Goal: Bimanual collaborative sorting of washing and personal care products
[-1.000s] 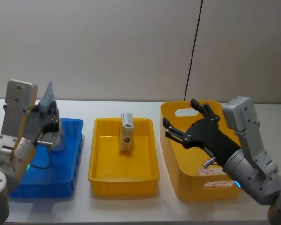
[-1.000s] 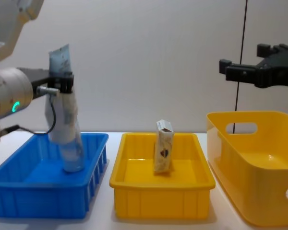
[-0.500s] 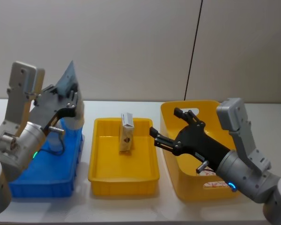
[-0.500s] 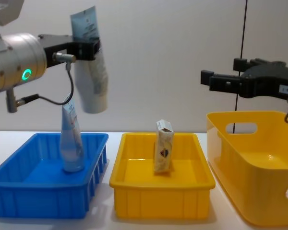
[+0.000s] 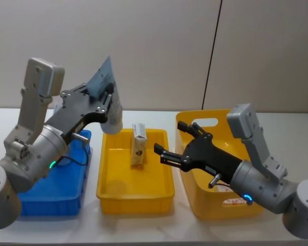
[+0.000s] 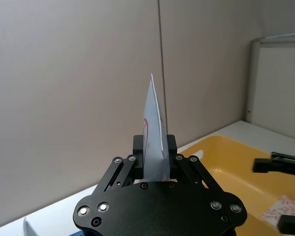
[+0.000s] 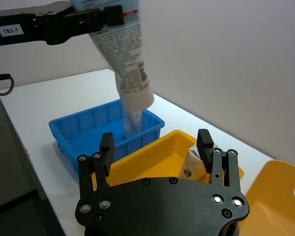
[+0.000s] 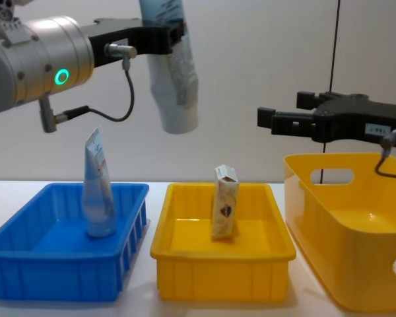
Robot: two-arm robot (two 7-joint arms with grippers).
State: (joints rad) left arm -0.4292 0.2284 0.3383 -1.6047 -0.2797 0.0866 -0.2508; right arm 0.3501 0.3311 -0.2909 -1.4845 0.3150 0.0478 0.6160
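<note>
While the left gripper (image 5: 107,102) hangs high above the bench (image 5: 185,228), its fingers are clamped on a pale blue-white pouch (image 8: 176,79) just below the tapered top. The pouch is clear of everything beneath it. Its flat tapered end points up and its rounded, printed end hangs down at a slight tilt, roughly over the line where the blue bin (image 8: 53,277) meets the yellow tray (image 8: 221,277). A second pouch (image 8: 98,191) of the same kind stands upright inside the blue bin, near the wall on the tray's side, with its tapered end up. A small white carton (image 8: 225,201) with a dark mark on its face stands upright in the yellow tray, towards the back and near the middle, touching neither side wall. The right gripper (image 5: 168,139) reaches in from the right well above the deep yellow bin's (image 8: 336,231) rim. It is above the inner edge of that bin and the right side of the tray, with its fingers spread wide apart and nothing between them. It is about level with the lower end of the held pouch and well apart from it. The three containers sit side by side on the bench: blue on the left, the tray in the middle, the deep bin on the right.
</note>
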